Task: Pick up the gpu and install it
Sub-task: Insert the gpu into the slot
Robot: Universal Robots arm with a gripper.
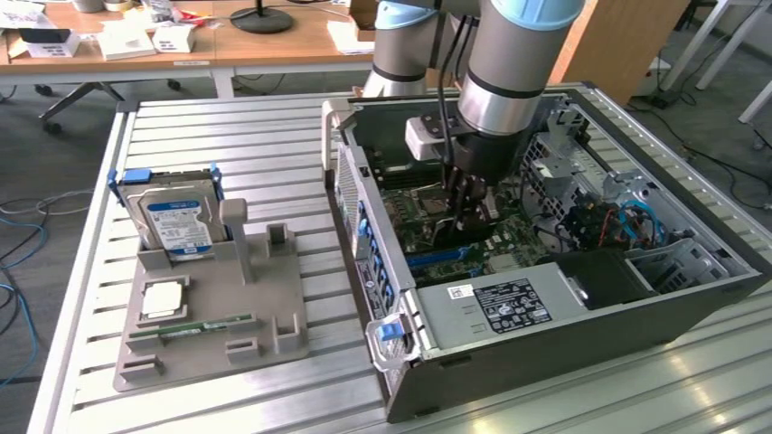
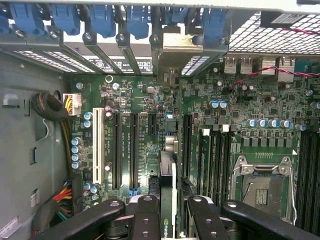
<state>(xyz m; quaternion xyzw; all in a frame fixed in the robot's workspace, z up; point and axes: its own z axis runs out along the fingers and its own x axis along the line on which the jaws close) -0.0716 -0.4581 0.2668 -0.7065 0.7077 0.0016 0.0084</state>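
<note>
- The arm [image 1: 507, 63] is plunged straight down into the open computer case [image 1: 627, 316], which lies on its side on the half of the counter [image 1: 241, 127] toward the exterior view's right.
- The jaws are clamped on the gpu [image 2: 167, 200]. In the wrist view a black finger [image 2: 146, 215] presses in on each side of the card.
- The gpu is seen edge-on, standing upright with its thin edge toward the camera, and there's a green logo on that edge!
- It hangs right over the motherboard [image 2: 150, 100], in line with the long dark expansion slots and a few slots away from the white slot [image 2: 98, 150].
- Whether the card is seated in a slot, I cannot tell.
- Ahead of the card, at the rear wall of the case, a row of blue slot latches [image 2: 102, 17] runs across, with a pale metal bracket [image 2: 175, 47] lined up with the card.
- Off to one side of the board, the processor socket [image 2: 262, 187] sits with its metal frame closed over it.
- Over by the counter's edge at the exterior view's left stands the gray holder [image 1: 259, 298], well apart from the case.
- The hard drive [image 1: 177, 221] is upright in the holder's back slot, a square processor chip [image 1: 163, 298] lies flat below it, and the slim memory stick [image 1: 193, 327] rests in its groove.
- The power supply [image 1: 494, 303] sits in the near corner of the case.
</note>
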